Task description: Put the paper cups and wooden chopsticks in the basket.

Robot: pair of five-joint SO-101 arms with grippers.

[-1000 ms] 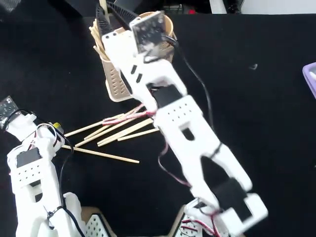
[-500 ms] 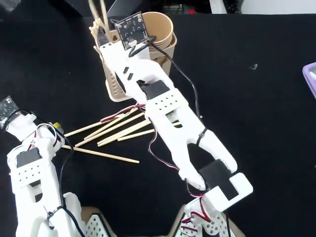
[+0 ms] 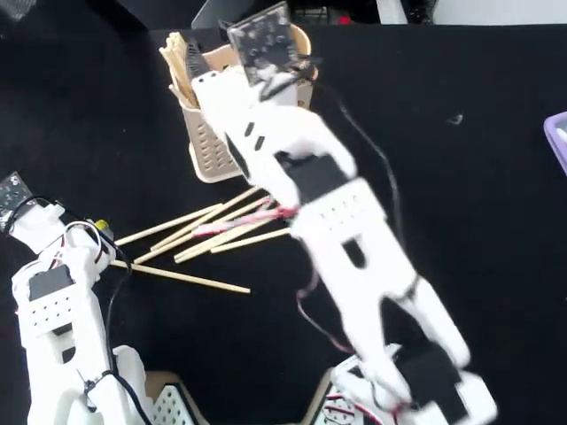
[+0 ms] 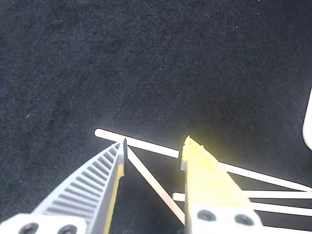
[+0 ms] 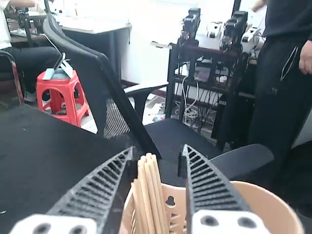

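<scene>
the basket (image 3: 208, 146) stands at the far side of the black bench (image 3: 461, 221). in it is a bundle of upright chopsticks (image 3: 177, 66), and beside them a stack of paper cups (image 5: 265, 207). the right gripper (image 5: 157, 147) is above the basket with its fingers apart – the bundle is between them. loose chopsticks (image 3: 213, 232) lie on the bench near the basket. the left gripper (image 4: 153, 144) is over some of them, its fingers also spread. behind the bench there is a black chair (image 5: 97, 83) and a red stool (image 5: 61, 95).
</scene>
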